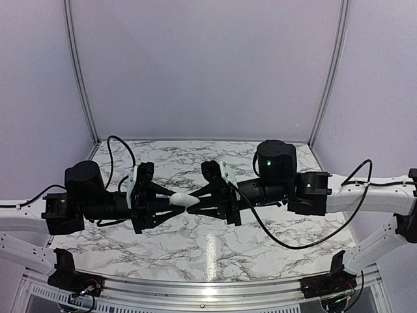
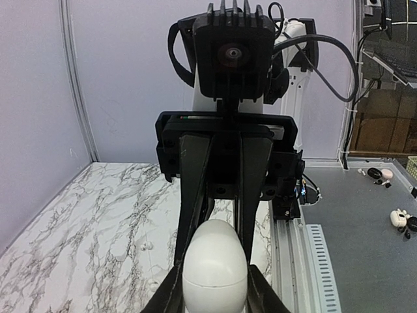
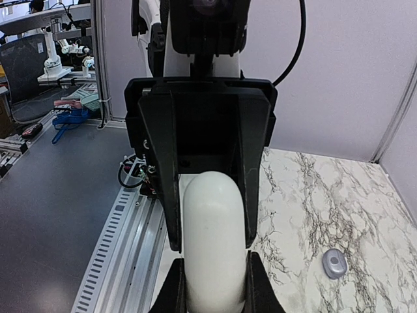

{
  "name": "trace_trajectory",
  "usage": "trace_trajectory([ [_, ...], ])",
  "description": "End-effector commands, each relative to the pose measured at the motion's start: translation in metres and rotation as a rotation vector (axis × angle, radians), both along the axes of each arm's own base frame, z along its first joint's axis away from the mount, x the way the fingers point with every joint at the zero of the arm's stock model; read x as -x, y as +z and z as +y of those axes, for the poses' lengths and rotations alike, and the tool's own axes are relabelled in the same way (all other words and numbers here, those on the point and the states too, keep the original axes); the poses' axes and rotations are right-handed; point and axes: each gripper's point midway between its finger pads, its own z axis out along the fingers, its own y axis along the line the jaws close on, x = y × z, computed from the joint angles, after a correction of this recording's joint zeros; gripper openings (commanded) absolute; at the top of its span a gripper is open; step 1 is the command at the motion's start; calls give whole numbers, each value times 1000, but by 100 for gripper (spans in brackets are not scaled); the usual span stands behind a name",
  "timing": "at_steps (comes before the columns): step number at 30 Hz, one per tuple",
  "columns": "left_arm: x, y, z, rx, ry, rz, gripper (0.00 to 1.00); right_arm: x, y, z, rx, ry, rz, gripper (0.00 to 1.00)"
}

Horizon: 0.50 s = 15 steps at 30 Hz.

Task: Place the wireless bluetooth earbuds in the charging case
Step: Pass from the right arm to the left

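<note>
The wireless bluetooth earbuds: we found only one likely bud, a small grey, faintly shiny oval. It lay loose on the marble table, at four o'clock from the case in the right wrist view and well apart from it. From above we could not find it.
Bud handling: we judged it very light, hard and slick, and apt to roll or squirt out of a firm pinch. We thought a gentle fingertip hold across its broader sides would suit it best.
Left gripper: it pointed in from nine o'clock, jaws part open around one end of the case.
Charging case: it was a smooth white pebble, lid closed as far as we could tell. The right gripper held it off the marble, with the left gripper's part-open jaws around its other end, near the table's middle.
Case handling: we judged it light, rigid and glossy, with a rounded shell that fingers could slide off. We would take it across the flanks, clear of the lid seam.
Right gripper: it pointed in from three o'clock, jaws narrow and gripping the case's other end.
Back wall: it was plain and pale, at twelve o'clock.
</note>
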Motion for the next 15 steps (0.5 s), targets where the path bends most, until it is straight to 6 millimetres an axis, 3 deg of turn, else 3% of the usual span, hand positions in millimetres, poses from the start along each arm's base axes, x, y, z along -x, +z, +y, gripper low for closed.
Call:
trace_trajectory([
  [1, -2, 8, 0, 26, 8, -18, 29, 0, 12, -1, -28, 8, -17, 0],
  [9, -2, 6, 0, 22, 9, -17, 39, 0, 14, 0, -32, 12, -22, 0],
  [15, -4, 5, 0, 19, 16, -24, 32, 0, 14, 0, -33, 13, -22, 0],
])
